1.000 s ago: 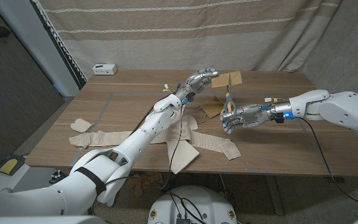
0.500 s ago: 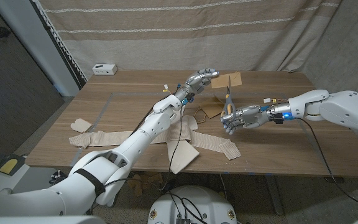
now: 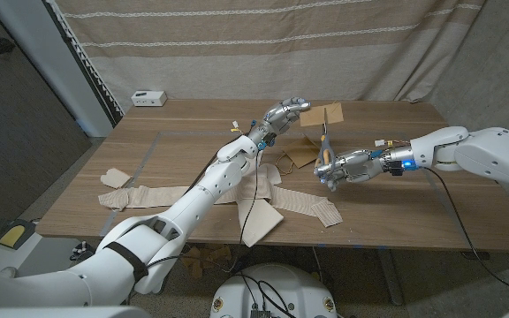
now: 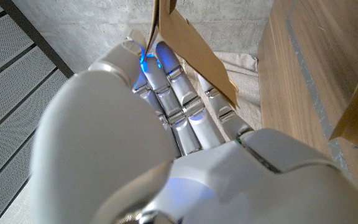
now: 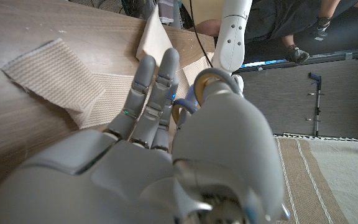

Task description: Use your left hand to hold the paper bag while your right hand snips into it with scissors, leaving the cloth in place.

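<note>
The right hand [image 3: 338,165] is grasping the scissors [image 3: 324,146], whose yellow-looped handles are sitting in its fingers while the blades are pointing up toward twelve o'clock. At about ten o'clock from it, the left hand [image 3: 285,112] is pinching the flat brown paper bag [image 3: 328,115], holding it raised above the wooden bench [image 3: 396,190]; in the left wrist view its fingers [image 4: 185,93] are lying against the bag's edge. The scissor tips are reaching nearly to the bag's top edge. The long beige ribbed cloth [image 3: 303,201] is lying spread on the bench at about seven o'clock from the right hand. A small white box [image 3: 148,97] is sitting at the bench's far left corner.
</note>
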